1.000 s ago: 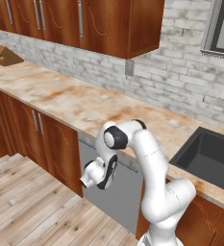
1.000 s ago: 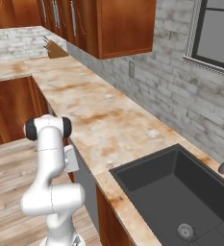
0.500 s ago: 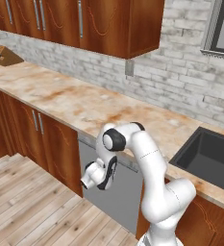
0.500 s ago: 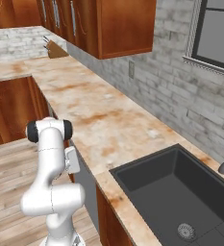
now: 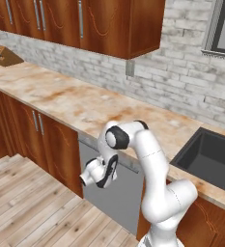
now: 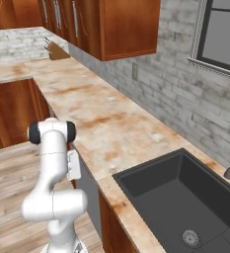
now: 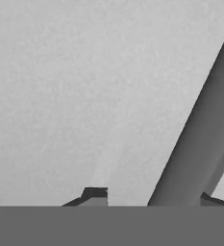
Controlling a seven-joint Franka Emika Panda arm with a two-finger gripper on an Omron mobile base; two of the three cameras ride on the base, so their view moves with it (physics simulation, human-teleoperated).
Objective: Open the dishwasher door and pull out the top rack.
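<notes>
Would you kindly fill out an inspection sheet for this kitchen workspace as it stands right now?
Surface: marble-look counter, bare where it shows.
Job's things: dishwasher door shut, upright under the counter; bar handle runs slanted across the hand view. Top rack: nothing seen.
Clutter: knife block at the far end of the counter.
Grippers: pincer close to the door, fingertips either side of the handle, apparently open.
Cables: nothing seen.
Surroundings: dark sink, wooden cabinets, brick wall, window, wood floor.
</notes>
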